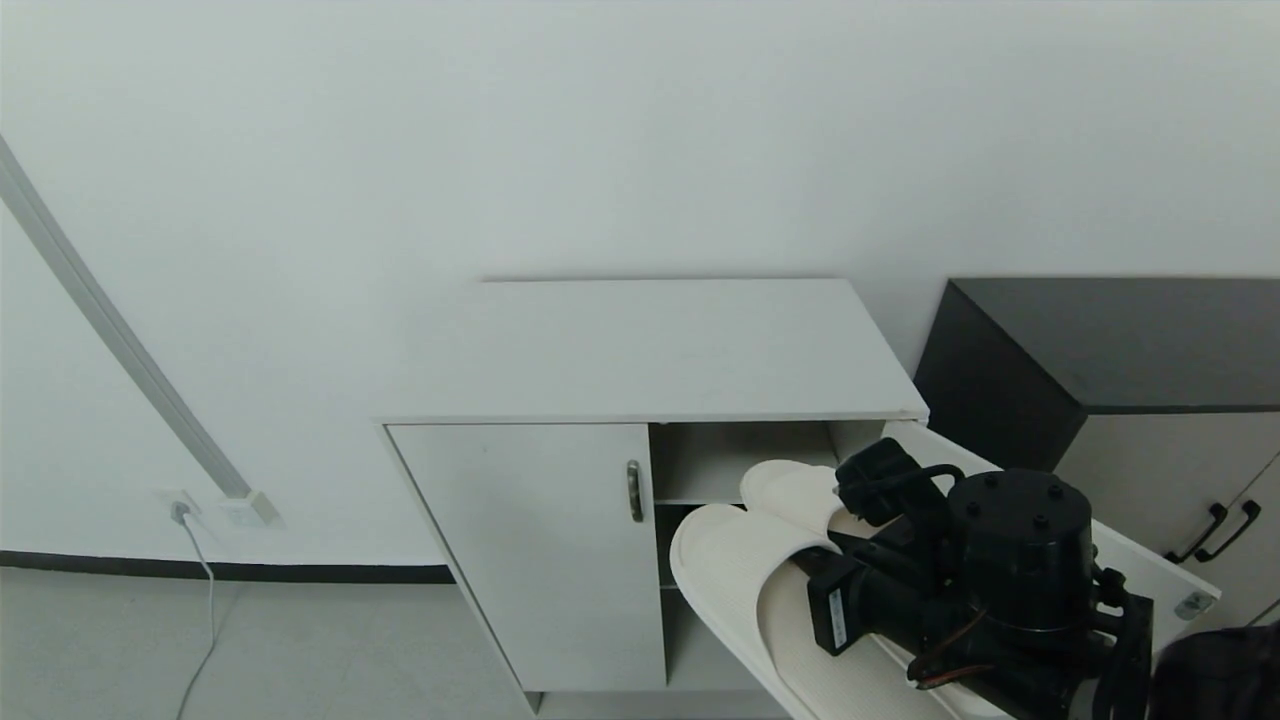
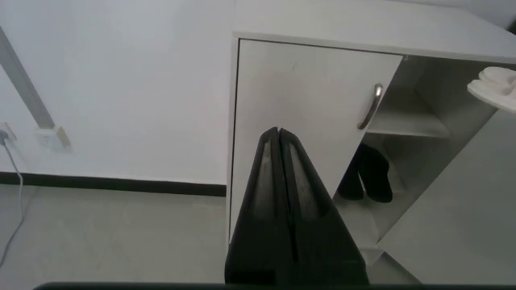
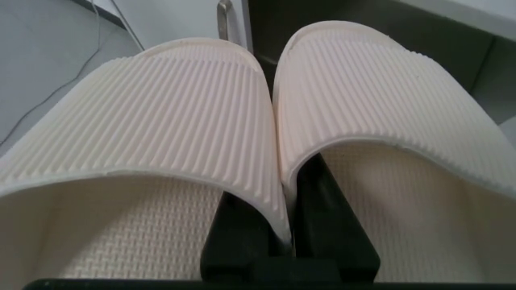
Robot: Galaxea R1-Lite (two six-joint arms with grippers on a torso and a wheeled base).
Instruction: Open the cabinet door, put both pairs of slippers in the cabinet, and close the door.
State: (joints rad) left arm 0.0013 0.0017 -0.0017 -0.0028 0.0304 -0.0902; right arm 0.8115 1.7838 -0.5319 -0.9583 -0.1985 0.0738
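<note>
Door (image 1: 1140, 560) open, dark pair (image 2: 367, 173) inside cabinet (image 1: 650, 350); right pincer (image 3: 286, 229) clamped on cream pair (image 1: 740, 570) just in front of cabinet opening, left pincer (image 2: 278, 161) closed and empty; placing that pair and closing remain.

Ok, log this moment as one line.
right claw: shut on cream slippers, at open cabinet | left claw: shut, empty | right door: open | dark pair: inside, below shelf

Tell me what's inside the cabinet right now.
A dark pair of slippers stands below the upper shelf. The closed left door hides the other half.
</note>
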